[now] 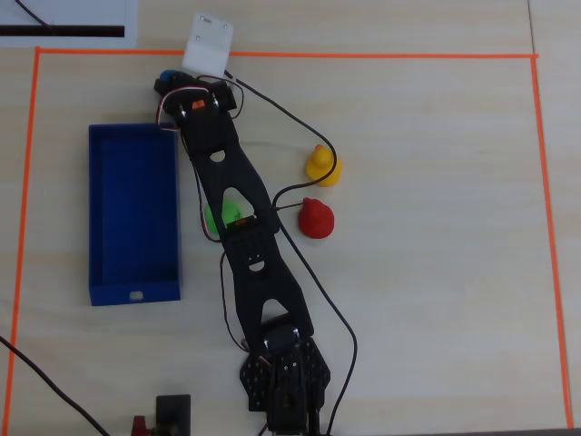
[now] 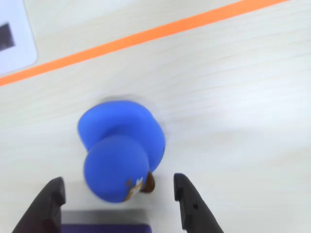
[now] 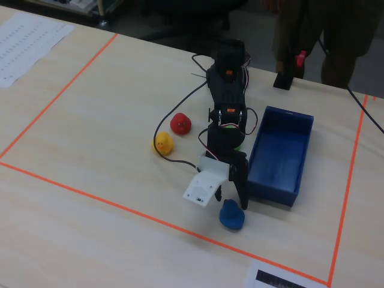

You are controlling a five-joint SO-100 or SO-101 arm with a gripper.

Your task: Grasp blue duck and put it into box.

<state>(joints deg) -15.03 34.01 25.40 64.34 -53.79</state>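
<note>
I had the gripper (image 2: 117, 204) part open, its two fingers on either side of the blue duck (image 2: 121, 151) but not yet touching it. The duck sat just inside the orange tape line (image 2: 146, 35), a little beyond the near short end of the box (image 3: 279, 157). I judged that closing off-centre on the rounded head could squirt the duck out toward the tape.

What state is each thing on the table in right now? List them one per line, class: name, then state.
blue duck: upright on the table between the open fingers, not gripped.
gripper: open, lowered around the blue duck.
box: open-topped, empty.
yellow duck: upright, untouched.
red duck: upright, untouched.
green duck: mostly hidden under the arm.
</note>
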